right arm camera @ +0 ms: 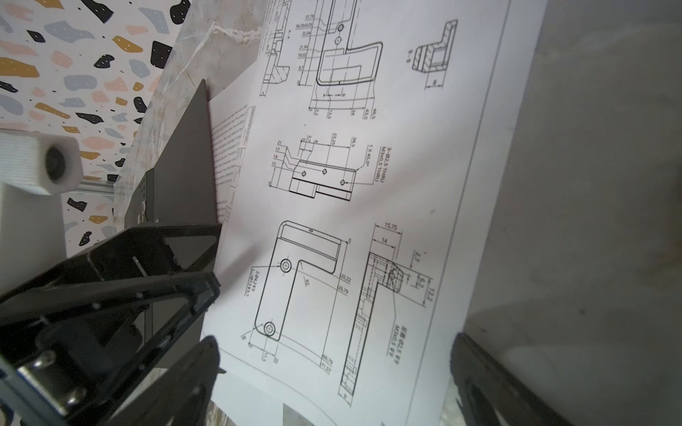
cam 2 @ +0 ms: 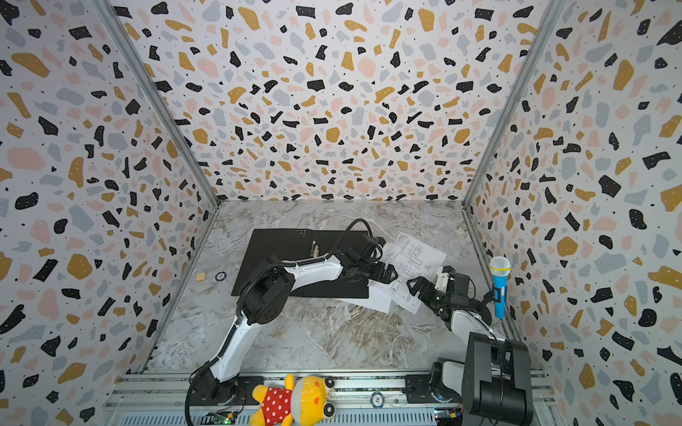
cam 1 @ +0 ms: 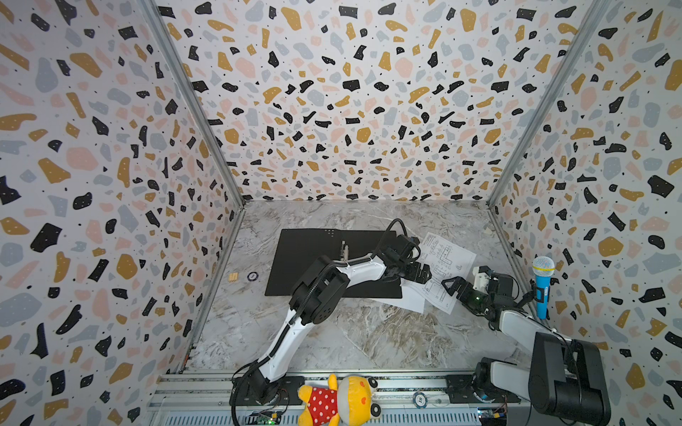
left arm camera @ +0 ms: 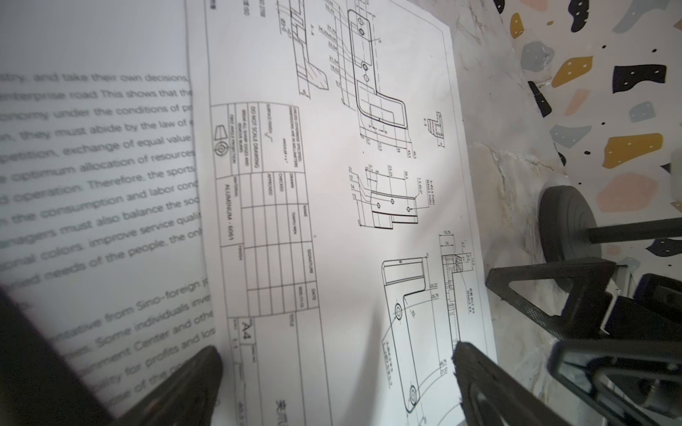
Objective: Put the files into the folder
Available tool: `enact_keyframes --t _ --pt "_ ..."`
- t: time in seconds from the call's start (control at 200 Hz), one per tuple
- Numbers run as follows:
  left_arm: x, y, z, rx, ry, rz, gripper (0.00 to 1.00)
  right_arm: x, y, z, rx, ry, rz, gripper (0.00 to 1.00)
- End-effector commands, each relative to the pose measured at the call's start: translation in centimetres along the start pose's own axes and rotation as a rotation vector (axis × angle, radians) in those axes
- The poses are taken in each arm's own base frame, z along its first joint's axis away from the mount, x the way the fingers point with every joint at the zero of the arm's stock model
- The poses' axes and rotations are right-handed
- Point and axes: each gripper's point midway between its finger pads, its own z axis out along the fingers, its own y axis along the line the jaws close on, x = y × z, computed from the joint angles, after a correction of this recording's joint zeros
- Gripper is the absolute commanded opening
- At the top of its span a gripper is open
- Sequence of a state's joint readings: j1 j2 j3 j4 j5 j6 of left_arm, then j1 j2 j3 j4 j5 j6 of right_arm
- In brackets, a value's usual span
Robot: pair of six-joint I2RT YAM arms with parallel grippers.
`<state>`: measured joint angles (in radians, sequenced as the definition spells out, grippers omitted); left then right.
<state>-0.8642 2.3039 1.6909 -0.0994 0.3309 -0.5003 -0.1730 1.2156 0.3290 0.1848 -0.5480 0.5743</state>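
Note:
The folder (cam 1: 306,258) (cam 2: 276,258) lies open on the marble table, black inside up. At its right edge lie the files, overlapping: the drawing sheet (cam 1: 448,262) (left arm camera: 332,184) (right arm camera: 369,166) lies on top of the text sheet (cam 1: 409,300) (left arm camera: 99,166). My left gripper (cam 1: 424,274) (left arm camera: 337,380) reaches across the folder and hovers open over the drawing sheet's near-left part, with nothing between its fingers. From the right, my right gripper (cam 1: 452,286) (right arm camera: 332,369) faces it, open, just above the same sheet's near edge. The folder's corner (right arm camera: 184,166) shows in the right wrist view.
A blue toy microphone (cam 1: 542,287) stands against the right wall. A yellow plush toy (cam 1: 339,400) and a round token (cam 1: 420,399) lie on the front rail. A small wooden block (cam 1: 232,277) and a second token (cam 1: 252,276) sit left of the folder.

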Motion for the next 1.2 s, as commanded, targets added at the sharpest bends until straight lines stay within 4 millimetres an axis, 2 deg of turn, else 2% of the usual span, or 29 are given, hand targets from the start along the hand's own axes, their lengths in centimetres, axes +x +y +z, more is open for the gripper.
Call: enact_keyframes --t 0.0,0.556,0.911,1.197 --pt "2.1 -1.1 -0.2 0.049 0.064 -0.055 1.0 3.7 -1.7 0.1 0.039 0.12 0.109 0.98" --pt "1.1 -3.7 -1.1 0.207 -0.004 -0.159 1.0 4.2 -1.4 0.3 -0.025 0.127 0.165 0.99" --pt "0.7 -3.5 -1.5 0.211 -0.022 -0.181 1.0 5.1 -1.6 0.4 -0.045 0.137 0.21 0.99" --pt "0.4 -3.2 -1.6 0.216 -0.028 -0.197 1.0 5.6 -1.0 0.3 -0.091 0.148 0.25 0.99"
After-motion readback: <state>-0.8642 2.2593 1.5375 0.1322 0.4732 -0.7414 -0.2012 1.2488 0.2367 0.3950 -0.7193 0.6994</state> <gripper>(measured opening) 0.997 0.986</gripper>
